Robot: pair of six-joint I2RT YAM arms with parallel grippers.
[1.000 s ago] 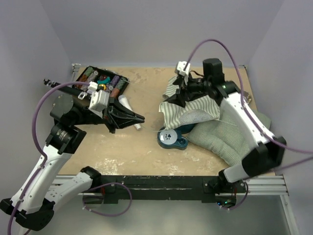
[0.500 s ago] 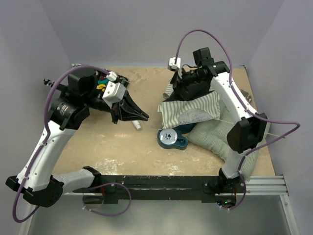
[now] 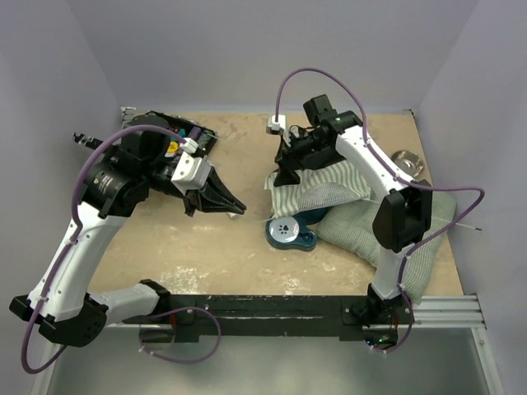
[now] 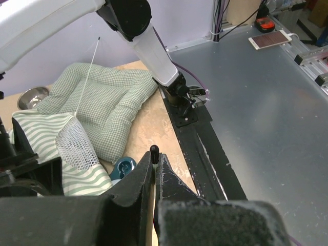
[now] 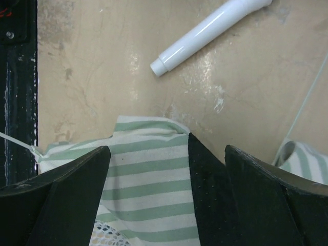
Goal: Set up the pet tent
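Observation:
The pet tent (image 3: 325, 185) lies collapsed right of the table's middle, green-and-white striped with a mesh patch (image 4: 76, 147). My right gripper (image 3: 285, 170) hangs open over its left corner. In the right wrist view the striped cloth (image 5: 148, 179) lies between the spread fingers (image 5: 61, 195) with a black panel (image 5: 210, 184) beside it; nothing is gripped. My left gripper (image 3: 233, 202) is left of the tent, shut on a thin black-tipped pole (image 4: 153, 150). A thin white pole (image 4: 88, 77) sticks up from the tent.
A green checked cushion (image 3: 387, 230) lies under the tent's right side. A teal bowl stand (image 3: 288, 233) sits at the tent's front, a metal bowl (image 3: 408, 162) at the far right. A black tray of small items (image 3: 177, 136) is back left. A white tube (image 5: 205, 33) lies on the table.
My right gripper has come down lower over the tent's left corner, still open. The left arm has lifted its elbow; its shut gripper stays at about the same spot.

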